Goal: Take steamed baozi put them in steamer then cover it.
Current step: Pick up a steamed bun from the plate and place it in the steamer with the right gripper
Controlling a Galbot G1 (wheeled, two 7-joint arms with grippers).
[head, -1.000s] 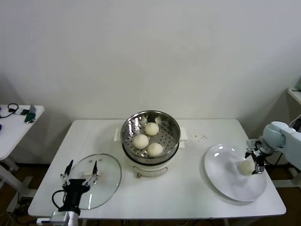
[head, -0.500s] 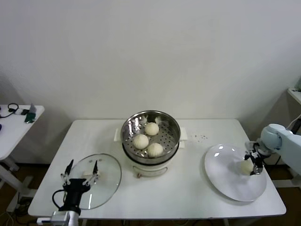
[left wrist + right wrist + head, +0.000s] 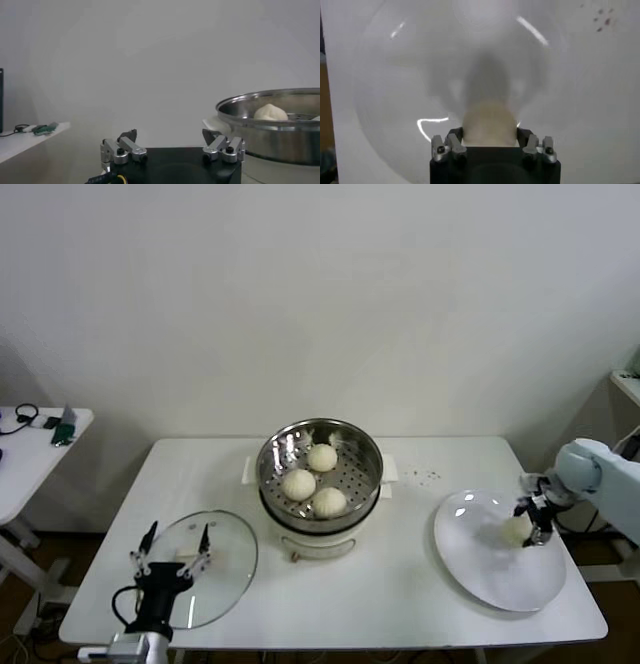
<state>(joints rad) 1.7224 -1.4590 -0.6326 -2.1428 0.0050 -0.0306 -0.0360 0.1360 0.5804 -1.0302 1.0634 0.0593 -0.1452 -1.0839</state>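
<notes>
Head view gives me the white table (image 3: pixel 400 584) first, and on it, well to the left of my right gripper (image 3: pixel 531 522), the steamer (image 3: pixel 320 474) on its cooker base, with three steamed baozi (image 3: pixel 298 484) lying on its perforated floor. Farther left again the cover (image 3: pixel 205 564) lies flat on the table, and my left gripper (image 3: pixel 172 549) hangs over its near edge with the fingers spread wide and nothing between them. Directly under my right gripper is the white plate (image 3: pixel 490 569), at the table's right end. From the right wrist I see the two fingers (image 3: pixel 452 145) pressed against either side of the fourth baozi (image 3: pixel 489 122), clenched on it, jaws only as far apart as the bun is wide. I cannot tell whether the bun is touching the plate or just clear of it.
</notes>
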